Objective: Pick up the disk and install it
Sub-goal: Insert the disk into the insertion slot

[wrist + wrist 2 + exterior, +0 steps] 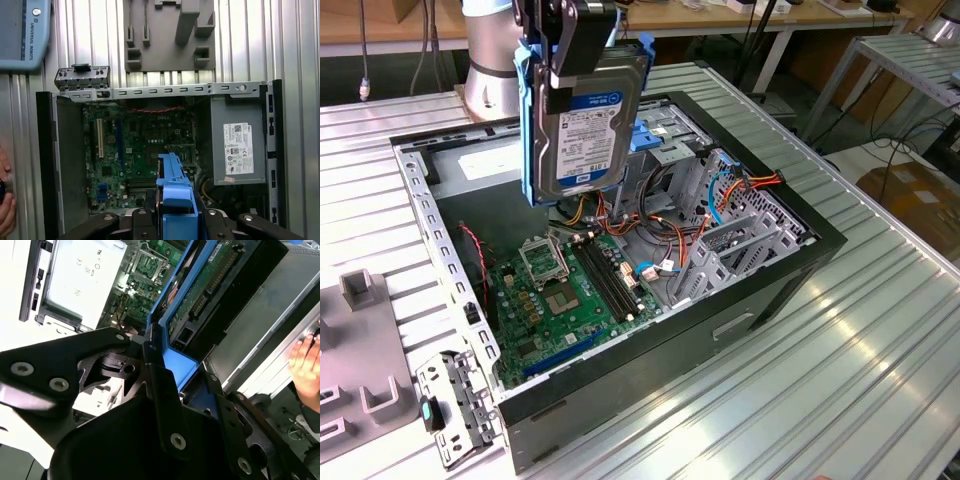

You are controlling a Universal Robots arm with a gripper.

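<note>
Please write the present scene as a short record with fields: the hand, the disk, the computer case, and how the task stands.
hand: shut on the disk, above the open case
disk: held upright in the air, label facing the exterior view, blue bracket along its edge
computer case: open on top, resting on the table, motherboard visible inside
task: disk picked up, not yet installed

the disk (588, 130), dark with a white blue-banded label and blue side bracket, hangs upright; label facing out.
</note>
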